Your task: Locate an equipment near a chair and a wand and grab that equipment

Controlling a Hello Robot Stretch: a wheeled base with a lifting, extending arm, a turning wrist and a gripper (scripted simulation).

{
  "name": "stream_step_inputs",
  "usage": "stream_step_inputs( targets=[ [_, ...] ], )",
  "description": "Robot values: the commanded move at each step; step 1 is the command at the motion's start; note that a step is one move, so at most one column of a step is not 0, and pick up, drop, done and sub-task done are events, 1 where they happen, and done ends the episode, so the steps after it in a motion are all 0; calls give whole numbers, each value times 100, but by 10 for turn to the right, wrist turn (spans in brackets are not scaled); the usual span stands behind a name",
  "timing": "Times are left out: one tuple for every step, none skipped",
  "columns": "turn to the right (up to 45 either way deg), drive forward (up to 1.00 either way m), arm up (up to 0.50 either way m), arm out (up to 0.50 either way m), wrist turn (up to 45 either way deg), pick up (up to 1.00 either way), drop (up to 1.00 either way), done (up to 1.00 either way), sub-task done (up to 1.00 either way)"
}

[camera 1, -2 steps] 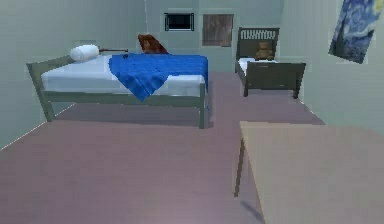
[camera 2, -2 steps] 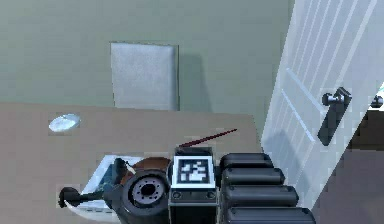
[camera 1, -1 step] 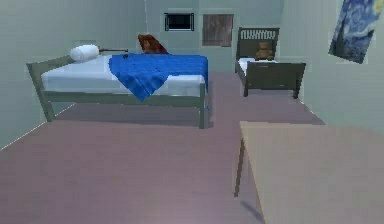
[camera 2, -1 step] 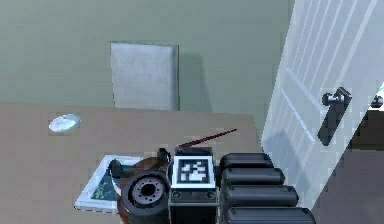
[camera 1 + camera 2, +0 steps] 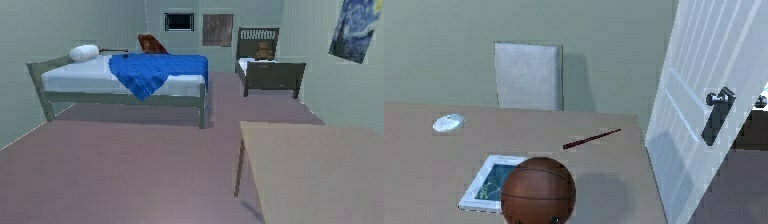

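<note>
Basketball (image 5: 537, 190): orange-brown with dark seams, at the near edge of the tan surface (image 5: 424, 150), low in the arm side view near its middle. It overlaps the right part of a flat, white-bordered book (image 5: 484, 183) with a blue-green cover, which lies on the same surface.

Wand (image 5: 592, 138): a thin dark-red stick lying flat, beyond the ball and to the right, apart from it and angled up toward the view's right.

Chair (image 5: 528, 75): its pale grey back stands upright behind the far edge of the surface, against the green wall (image 5: 434, 50).

A small whitish blob (image 5: 448, 123) sits on the surface, well to the left of the ball; we cannot tell what it is.

A white panelled door (image 5: 704, 90) with a dark handle (image 5: 719, 112) stands at the view's right.

Jaws: we cannot tell their state.

In the forward view we note:
- a grey-framed bed (image 5: 120, 95) with a blue blanket (image 5: 160, 72) and a white pillow (image 5: 83, 53)
- a reddish-brown thing (image 5: 150, 43) at the bed's far side
- a smaller bed (image 5: 270, 72) farther back, with a brown figure (image 5: 263, 48) on it
- a framed picture (image 5: 217, 29) on the back wall
- a blue poster (image 5: 355, 28) on the right wall
- a mauve floor (image 5: 100, 160)
- a tan table corner (image 5: 320, 170) at lower right
</note>
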Motion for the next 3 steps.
stream_step_inputs(
  targets=[
    [0,0,0,0,0,100,0,0,0],
    [0,0,10,0,0,0,0,0,0],
    [0,0,0,0,0,0,0,100,0]
  ],
)
